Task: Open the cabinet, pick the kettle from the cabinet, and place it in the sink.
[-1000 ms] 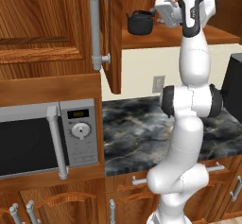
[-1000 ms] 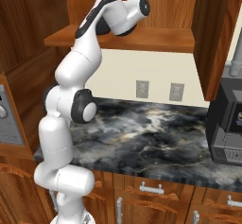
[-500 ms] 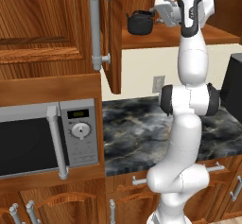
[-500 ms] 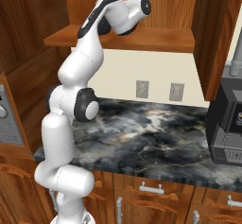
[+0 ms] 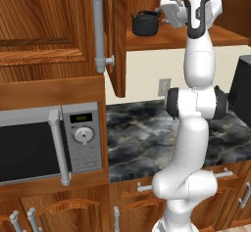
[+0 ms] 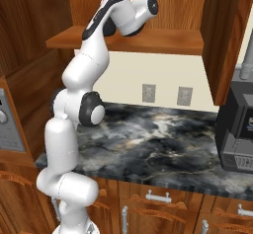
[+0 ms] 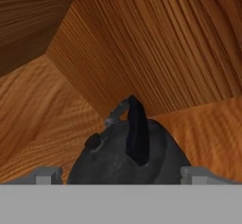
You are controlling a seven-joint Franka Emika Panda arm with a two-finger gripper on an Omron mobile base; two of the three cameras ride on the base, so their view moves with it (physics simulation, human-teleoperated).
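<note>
While the cabinet stands open, the kettle sits on its shelf, the pincer spread wide just beside it. Rigid, smooth and probably fairly heavy, it looks best gripped across the arched handle on top

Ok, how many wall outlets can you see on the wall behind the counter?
2. In the right base view, one outlet sits under the cabinet shelf, and a second outlet is just right of it. The arm may hide others.
</note>
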